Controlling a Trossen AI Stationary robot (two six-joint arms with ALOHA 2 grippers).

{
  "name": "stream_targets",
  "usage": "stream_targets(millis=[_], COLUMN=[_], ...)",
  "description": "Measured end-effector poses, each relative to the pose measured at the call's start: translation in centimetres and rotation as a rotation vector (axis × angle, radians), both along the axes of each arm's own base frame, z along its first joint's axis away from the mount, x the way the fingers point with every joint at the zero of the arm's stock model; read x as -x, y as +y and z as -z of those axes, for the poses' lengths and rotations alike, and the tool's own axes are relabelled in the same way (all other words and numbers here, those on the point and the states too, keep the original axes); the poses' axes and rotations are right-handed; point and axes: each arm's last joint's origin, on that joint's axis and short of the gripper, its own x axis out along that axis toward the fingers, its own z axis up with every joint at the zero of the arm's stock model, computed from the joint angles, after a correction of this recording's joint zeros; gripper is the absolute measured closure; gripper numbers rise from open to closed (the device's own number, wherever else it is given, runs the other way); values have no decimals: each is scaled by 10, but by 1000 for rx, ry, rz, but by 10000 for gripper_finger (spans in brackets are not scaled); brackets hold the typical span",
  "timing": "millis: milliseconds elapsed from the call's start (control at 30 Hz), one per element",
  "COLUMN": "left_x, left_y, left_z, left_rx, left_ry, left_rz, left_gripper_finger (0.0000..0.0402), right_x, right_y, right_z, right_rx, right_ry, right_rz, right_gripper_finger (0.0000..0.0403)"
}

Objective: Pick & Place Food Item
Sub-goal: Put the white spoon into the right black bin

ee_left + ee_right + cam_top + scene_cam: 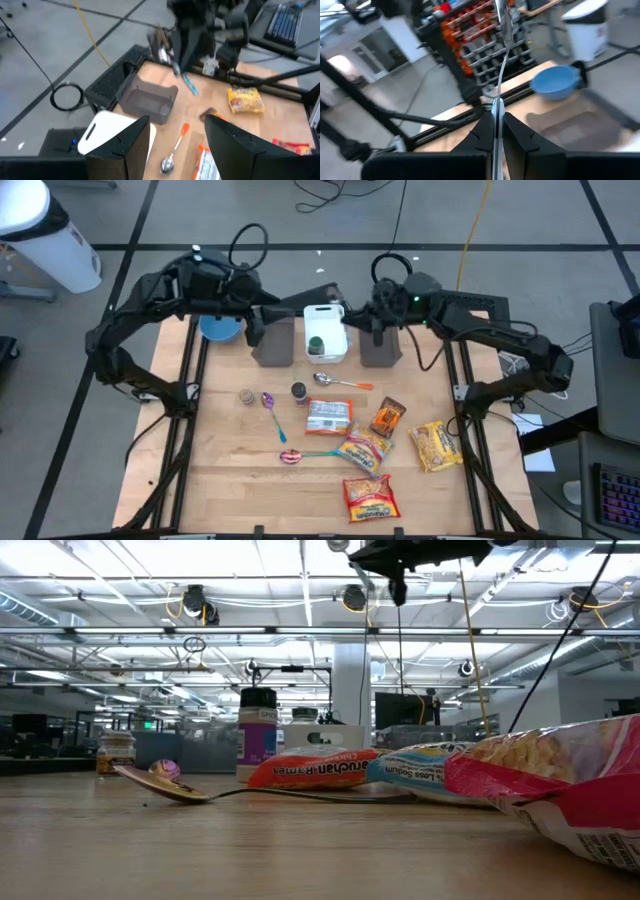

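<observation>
Closest to the low camera I've got a red-and-white packet (560,790) filling the right edge, lying flat on the wooden table (230,480), with a red ramen packet (310,768) and a spoon (170,785) lined up behind it. From above, the food packets (365,450) are all down on the near right part of the table, loosely clustered, and neither gripper has one.

Left gripper (180,127) now: fingers partly open, nothing between them. I see it hanging over the back of the table, above the left grey bin (272,342), with the blue bowl (220,329) just beside that bin at the table's edge. Through its wrist camera I'm looking down at the white container (107,132) and an orange-handled spoon (175,147) lying on the wood.

Right gripper (495,117): fingers pressed tight, pinching a thin silver-shafted utensil (499,60) that stands up out of the grip. From the left wrist it shows a teal handle end. That gripper is above the right grey bin (380,348), on the other side of the white container from the left one.

Two small jars (299,391) and a purple spoon (270,408) sit mid-table, apart from the packets
</observation>
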Motion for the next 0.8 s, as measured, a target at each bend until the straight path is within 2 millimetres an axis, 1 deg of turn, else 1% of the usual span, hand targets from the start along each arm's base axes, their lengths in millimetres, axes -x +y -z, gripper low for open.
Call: stream_targets(millis=[100, 167, 267, 400, 500, 567, 633, 800], left_x=[3, 8, 7, 16, 21, 27, 31, 44], left_y=[1, 4, 4, 3, 3, 3, 1, -2], left_z=[5, 15, 26, 41, 51, 61, 67, 83], left_rx=[21, 45, 70, 105, 138, 163, 165, 206], left_ry=[-20, -6, -67, -144, -231, -254, -306, -359], left_rz=[8, -5, 18, 31, 45, 41, 38, 11], left_gripper_finger=[201, 201, 201, 201, 201, 201, 201, 201], right_x=[19, 31, 46, 61, 67, 69, 71, 73], right_y=[-3, -4, -2, -1, -3, -4, -6, -7], right_z=[-5, -9, -14, -16, -14, -6, 6, 51], right_rx=[36, 62, 91, 111, 102, 94, 74, -31], right_ry=[41, 64, 87, 124, 146, 152, 141, 40], right_rz=[89, 134, 184, 223, 241, 251, 268, 299], right_gripper_finger=[395, 395, 395, 395, 395, 395, 395, 395])
